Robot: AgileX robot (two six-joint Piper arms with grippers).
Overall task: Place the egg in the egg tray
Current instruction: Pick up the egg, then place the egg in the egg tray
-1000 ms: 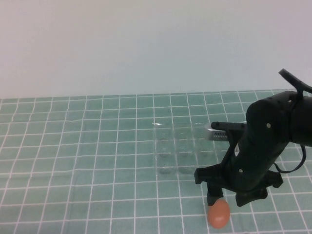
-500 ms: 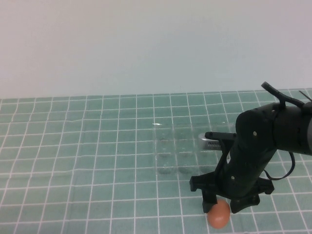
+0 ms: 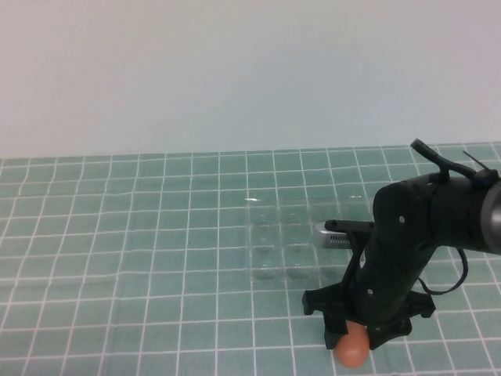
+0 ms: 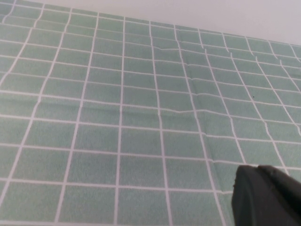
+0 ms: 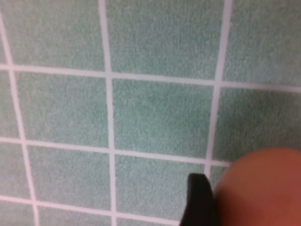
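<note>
Left claw (image 4: 265, 195): only a dark tip visible in own wrist view, above bare green gridded surface (image 3: 117, 274); finger spacing cannot be determined. Egg tray (image 3: 293, 239): clear, at centre of surface, just behind right arm. Egg (image 3: 351, 345): on surface at near edge, between spread fingers (image 3: 334, 337) of right claw (image 3: 360, 338). Right claw: wide, pointing down, straddling egg, arm bent steeply over it.
</note>
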